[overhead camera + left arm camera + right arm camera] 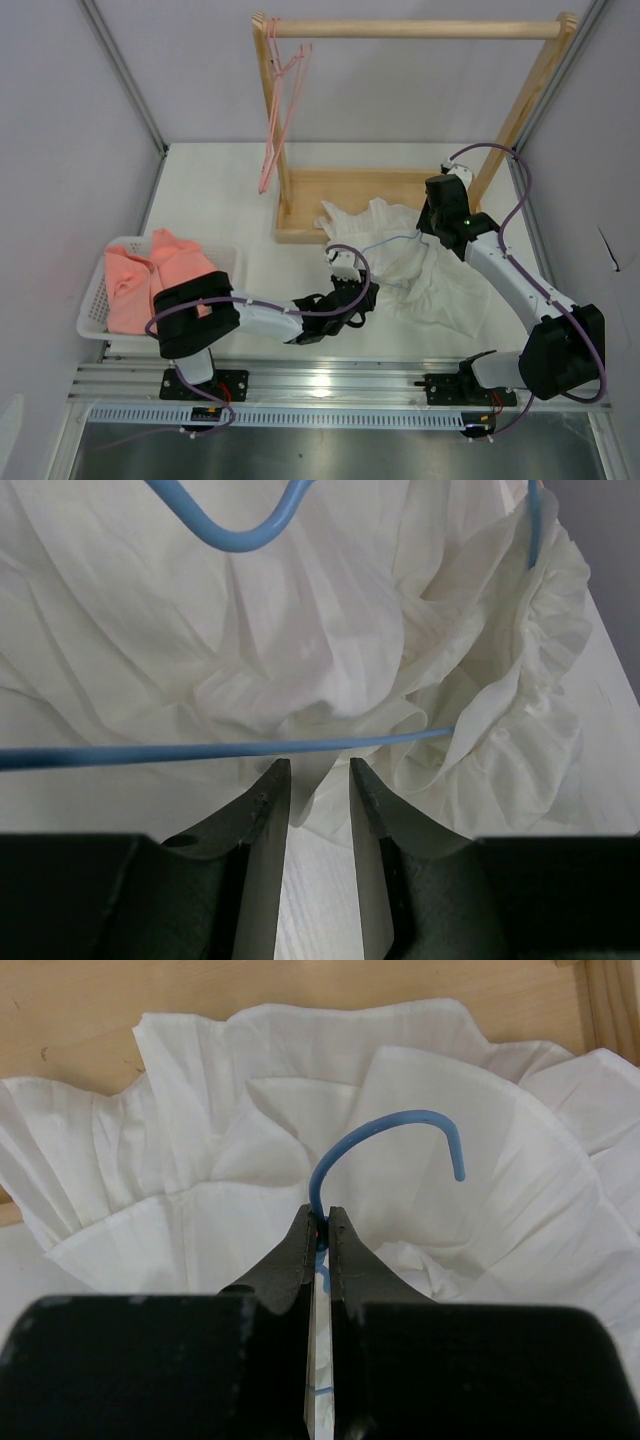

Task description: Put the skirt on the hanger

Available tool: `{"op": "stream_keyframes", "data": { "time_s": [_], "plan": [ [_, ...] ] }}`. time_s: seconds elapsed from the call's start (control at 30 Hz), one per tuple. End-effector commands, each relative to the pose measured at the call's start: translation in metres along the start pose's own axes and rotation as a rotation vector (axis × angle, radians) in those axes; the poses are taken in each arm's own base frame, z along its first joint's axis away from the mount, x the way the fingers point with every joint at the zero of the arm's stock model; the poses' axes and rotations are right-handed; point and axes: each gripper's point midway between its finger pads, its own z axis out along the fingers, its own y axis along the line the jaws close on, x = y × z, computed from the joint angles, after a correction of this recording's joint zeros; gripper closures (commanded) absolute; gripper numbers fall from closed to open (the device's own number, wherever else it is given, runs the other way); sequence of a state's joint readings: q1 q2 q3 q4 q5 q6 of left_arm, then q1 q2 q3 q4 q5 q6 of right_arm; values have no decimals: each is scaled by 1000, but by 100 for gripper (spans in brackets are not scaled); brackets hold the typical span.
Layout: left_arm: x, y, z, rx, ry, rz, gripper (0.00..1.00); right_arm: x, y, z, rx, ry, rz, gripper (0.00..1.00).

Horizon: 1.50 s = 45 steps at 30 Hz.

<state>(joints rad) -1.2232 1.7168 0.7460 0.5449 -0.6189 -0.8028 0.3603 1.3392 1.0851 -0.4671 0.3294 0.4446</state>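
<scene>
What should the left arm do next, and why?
Probably close the left gripper on the skirt. Its jaws stand open with a fold of the fabric's edge between them, just short of the bottom bar of the hanger. The right gripper is shut on the hanger's neck, so the hanger looks steadied.

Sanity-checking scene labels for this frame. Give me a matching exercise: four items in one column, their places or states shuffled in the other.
Items:
1. thin light-blue wire hanger
2. pink wire hanger
3. salmon-pink cloth
4. white crinkled fabric skirt

Places or states:
A. piled in the white plastic basket
B. spread on the white table
C. hanging from the wooden rack's top rail
D. neck clamped in the right tool

Pairs: 1-D, 2-C, 3-A, 4-B.
</scene>
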Motion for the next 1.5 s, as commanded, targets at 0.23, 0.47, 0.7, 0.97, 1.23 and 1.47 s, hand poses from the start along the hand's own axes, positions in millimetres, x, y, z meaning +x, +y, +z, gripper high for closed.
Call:
{"op": "stream_keyframes", "data": {
  "time_s": [0.23, 0.47, 0.7, 0.97, 1.23, 1.47],
  "plan": [
    [1, 8, 9, -59, 2, 11, 69, -9, 5, 0, -13, -4, 33, 100],
    [4, 16, 7, -93, 25, 42, 71, -8, 4, 1, -11, 0, 28, 100],
    [9, 20, 7, -114, 54, 77, 70, -7, 6, 2, -17, 3, 35, 100],
    [12, 19, 12, -122, 54, 84, 68, -8, 7, 1, -22, 2, 35, 100],
    [2, 20, 19, -167, 0, 66, 68, -4, 9, 3, -30, 17, 36, 100],
    [-4, 19, 20, -181, -19, 53, 70, -3, 9, 3, -30, 20, 35, 100]
  ]
}}
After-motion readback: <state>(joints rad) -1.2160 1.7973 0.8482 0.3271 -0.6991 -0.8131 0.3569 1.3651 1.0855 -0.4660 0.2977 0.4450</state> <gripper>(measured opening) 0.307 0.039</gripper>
